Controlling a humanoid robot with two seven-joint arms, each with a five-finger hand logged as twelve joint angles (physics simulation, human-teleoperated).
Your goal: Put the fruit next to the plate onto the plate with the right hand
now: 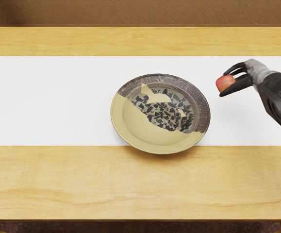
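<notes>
A small red-orange fruit (223,83) is held between the dark fingers of my right hand (235,80), whose arm comes in from the right edge. The hand and fruit hover to the right of the plate, apart from it. The round plate (130,133) has a cream bowl, a dark speckled pattern and a brown rim, and it sits mid-table on the white runner. Nothing lies in the plate. Whether the fruit is off the runner I cannot tell for sure, but it looks lifted.
A white runner (48,102) crosses the wooden table (130,184) from left to right. A brown wall edge runs along the back of the table.
</notes>
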